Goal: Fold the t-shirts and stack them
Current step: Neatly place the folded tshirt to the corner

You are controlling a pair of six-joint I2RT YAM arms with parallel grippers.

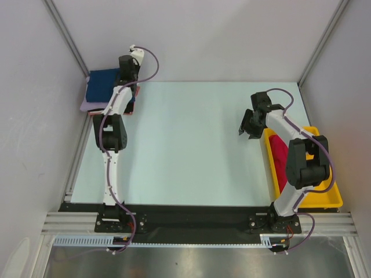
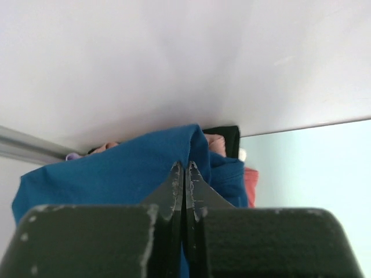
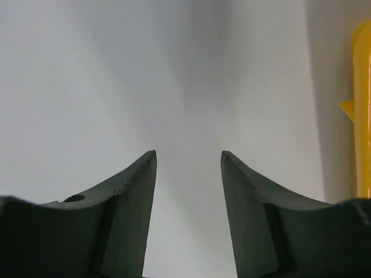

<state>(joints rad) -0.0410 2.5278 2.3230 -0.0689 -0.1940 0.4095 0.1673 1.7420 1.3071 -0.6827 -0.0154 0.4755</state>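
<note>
A navy blue t-shirt [image 1: 103,86] lies folded on top of a stack in the far left corner. A lavender shirt [image 1: 87,105] and a reddish edge [image 1: 130,110] show beneath it. My left gripper [image 1: 123,74] is over that stack. In the left wrist view it [image 2: 185,165] is shut, with the navy cloth [image 2: 116,174] rising to a peak at its tips. Black [image 2: 229,136], pink [image 2: 214,139] and red [image 2: 250,182] cloth show behind. My right gripper [image 1: 248,128] is open and empty above bare table [image 3: 188,156]. A crimson shirt [image 1: 281,159] lies in the yellow tray [image 1: 327,200].
The yellow tray stands at the right edge of the table beside the right arm; its rim shows in the right wrist view [image 3: 362,116]. White walls close in the back and both sides. The pale table top [image 1: 191,145] lies between the arms.
</note>
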